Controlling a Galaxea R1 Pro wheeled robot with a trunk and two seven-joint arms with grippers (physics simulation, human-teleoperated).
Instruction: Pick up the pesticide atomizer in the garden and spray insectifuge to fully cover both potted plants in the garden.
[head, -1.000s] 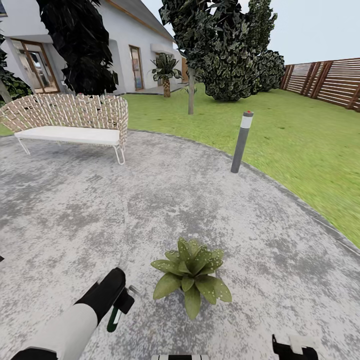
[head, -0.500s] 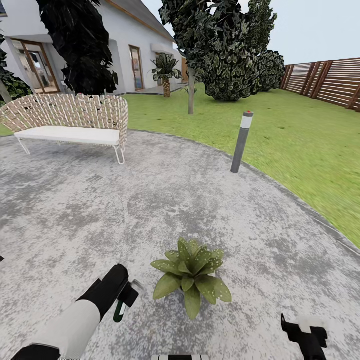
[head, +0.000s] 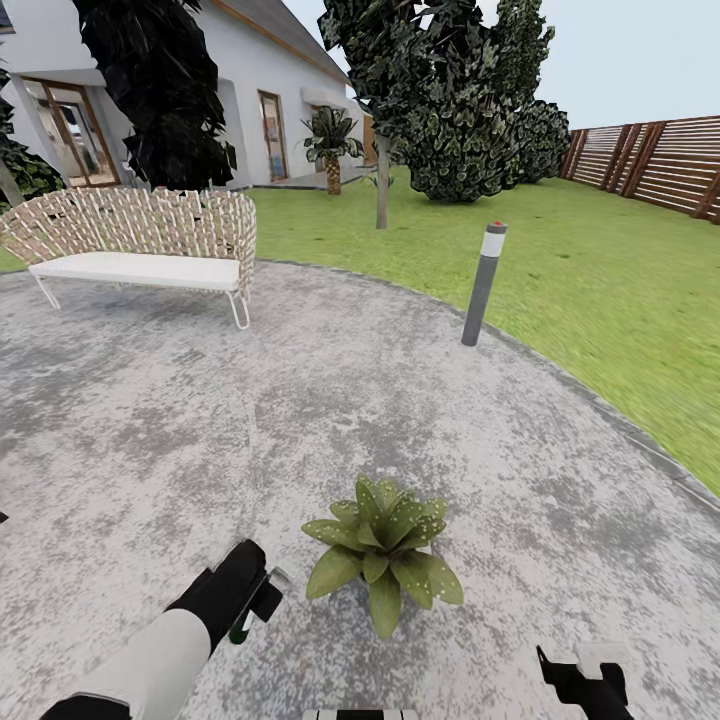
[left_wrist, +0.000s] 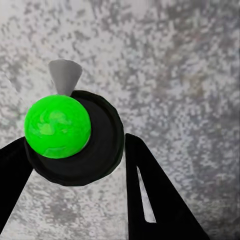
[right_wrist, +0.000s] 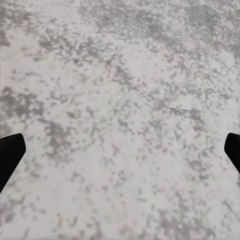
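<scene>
Nearest, L gripper (head: 262, 592) sits low over the patio (head: 300, 420), fingers pinching the pesticide atomizer (head: 255, 600); in L wrist view the atomizer (left_wrist: 75, 135) shows as a dark round body w/ bright green spot and a pale grey nozzle, black fingers (left_wrist: 150, 190) pressed on either side. R gripper (head: 580, 675) is at the bottom edge of head view, w/ nothing in it; R wrist view has its fingertips (right_wrist: 10, 155) spread wide at both edges, bare mottled stone btwn. Just right of the atomizer, one potted plant (head: 385, 555) stands on the patio, speckled leaves up, pot hidden under foliage. Further out: grey bollard lamp (head: 483, 285) at the patio rim, wicker bench (head: 140, 245) on the far left. Beyond, lawn (head: 560, 260), trees (head: 450, 90), slatted fence (head: 650, 160), white house (head: 260, 90).
</scene>
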